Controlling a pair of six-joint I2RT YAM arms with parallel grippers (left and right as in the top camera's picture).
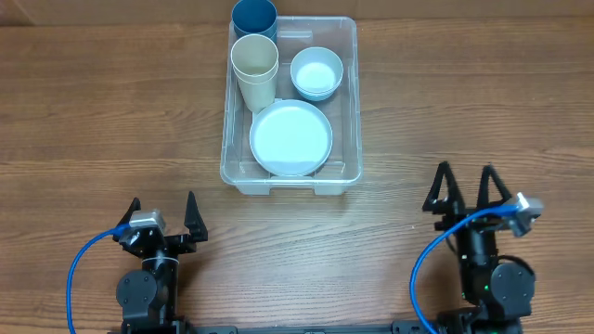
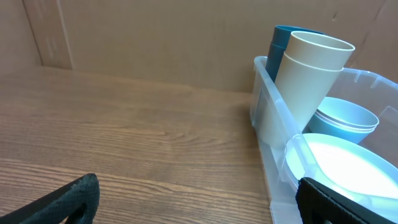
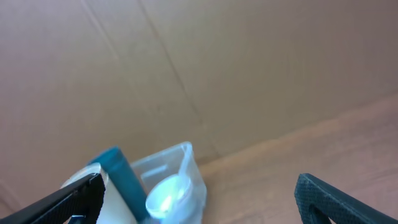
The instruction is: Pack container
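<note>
A wood-grain table [image 1: 93, 111] meets a brown cardboard wall [image 2: 155, 37] at its far edge.

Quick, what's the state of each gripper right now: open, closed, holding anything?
Left gripper: open, holding nothing.
Right gripper: open, holding nothing.
</note>
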